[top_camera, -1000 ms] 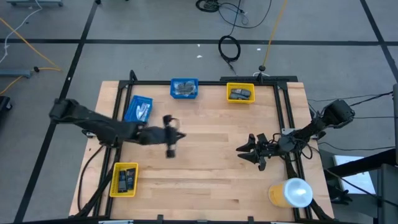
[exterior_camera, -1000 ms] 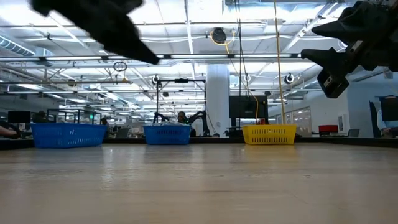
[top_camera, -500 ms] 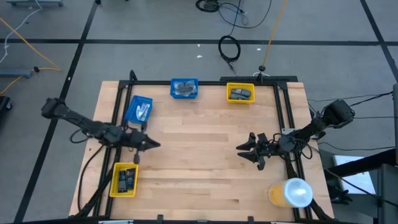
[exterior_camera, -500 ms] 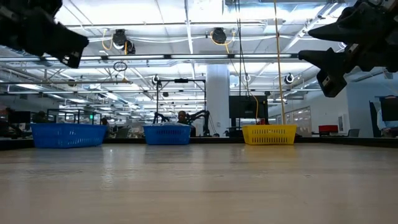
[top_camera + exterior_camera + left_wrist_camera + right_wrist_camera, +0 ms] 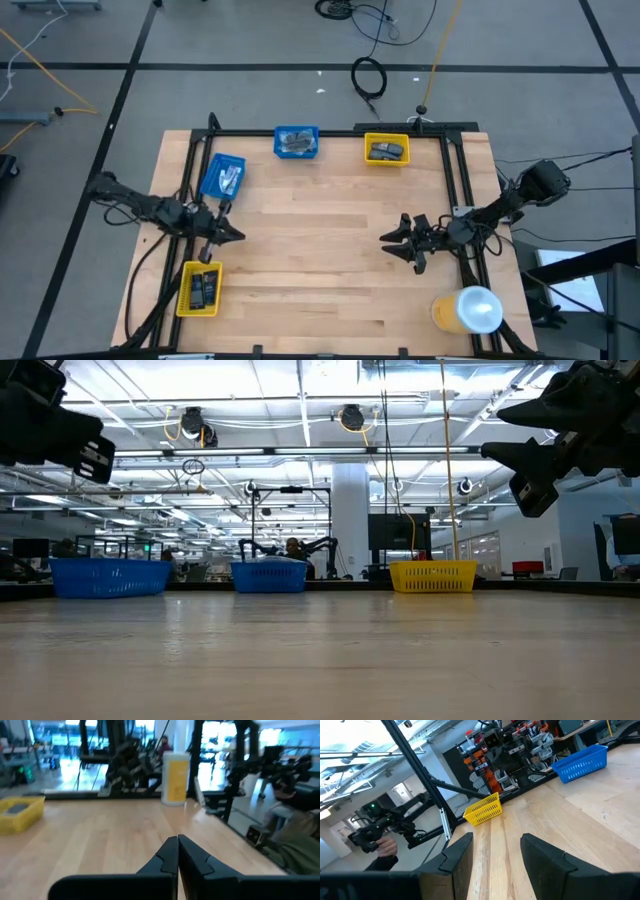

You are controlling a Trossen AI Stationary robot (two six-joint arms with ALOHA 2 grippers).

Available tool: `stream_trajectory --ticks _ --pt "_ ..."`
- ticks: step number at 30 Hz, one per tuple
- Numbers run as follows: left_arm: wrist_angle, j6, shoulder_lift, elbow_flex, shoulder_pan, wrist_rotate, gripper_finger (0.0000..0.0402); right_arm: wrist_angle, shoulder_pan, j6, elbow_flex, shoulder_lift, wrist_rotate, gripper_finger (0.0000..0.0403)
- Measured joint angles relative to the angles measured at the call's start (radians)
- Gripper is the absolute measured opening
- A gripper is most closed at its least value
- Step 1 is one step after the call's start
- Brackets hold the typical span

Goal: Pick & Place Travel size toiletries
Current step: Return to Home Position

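Note:
The toiletries lie in four bins: white tubes in a blue bin (image 5: 222, 176) at the left, dark-grey pieces in a blue bin (image 5: 296, 142) at the far edge, and dark pieces in a yellow bin (image 5: 386, 149) at the far edge and in a yellow bin (image 5: 200, 288) at the near left. My left gripper (image 5: 225, 233) is shut and empty above the table's left side, between the two left bins; its closed fingers also show in the left wrist view (image 5: 177, 854). My right gripper (image 5: 392, 243) is open and empty above the table's right half; it also shows in the right wrist view (image 5: 492, 854).
A large yellow-and-white cylinder (image 5: 468, 310) stands at the near right corner. A black frame (image 5: 330, 131) runs along the table's edges. The bare wooden tabletop (image 5: 320, 260) spreads between the two grippers. A person's hand (image 5: 385, 848) shows beyond the table's near side.
My left gripper has drawn back from the table's middle toward its left edge, ending between the two left bins.

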Motion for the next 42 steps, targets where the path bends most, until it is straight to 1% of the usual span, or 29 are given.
stream_trajectory --ticks 4,8,11,14,22,26,28,31,34,37,39,42 --pt "-0.019 0.055 -0.073 0.004 0.001 0.036 0.0014 -0.001 0.0 0.0 0.0 0.0 0.0 0.0155" --pt "-0.026 0.07 -0.068 0.006 0.003 0.025 0.0015 -0.005 0.0 0.001 0.0 0.0 -0.001 0.0155" --pt "-0.027 0.059 -0.067 0.006 0.003 0.01 0.0007 -0.008 0.0 0.001 0.0 0.0 -0.001 0.0155" --pt "-0.028 0.085 -0.067 0.006 0.003 0.01 0.0002 -0.012 0.0 0.0 0.0 0.0 -0.001 0.0155" --pt "-0.01 0.101 -0.066 0.005 0.003 0.006 0.0025 -0.008 0.0 0.0 0.0 0.0 0.0 0.0155" --pt "0.007 0.101 -0.066 0.003 0.003 0.005 0.0022 -0.021 0.0 0.002 0.0 0.0 -0.001 0.0155" --pt "0.008 0.101 -0.066 0.003 0.003 0.005 0.0017 -0.021 0.0 -0.042 0.0 0.0 -0.007 0.0151" --pt "0.01 0.101 -0.066 0.003 0.003 0.005 0.0007 0.007 0.0 -0.196 -0.005 -0.023 -0.032 0.0124" --pt "0.01 0.101 -0.066 0.003 0.003 0.005 0.0002 0.004 -0.003 -0.286 -0.027 -0.093 -0.043 0.0072" --pt "0.011 0.101 -0.066 0.003 0.003 0.005 0.0009 -0.126 -0.024 -0.332 -0.026 -0.202 -0.084 0.0016" --pt "0.011 0.101 -0.066 0.003 0.003 0.005 0.0017 -0.219 -0.063 -0.336 -0.026 -0.285 -0.116 0.0008" --pt "0.011 0.101 -0.066 0.003 0.003 0.005 0.0025 -0.394 -0.15 -0.322 -0.025 -0.418 -0.254 0.0007"
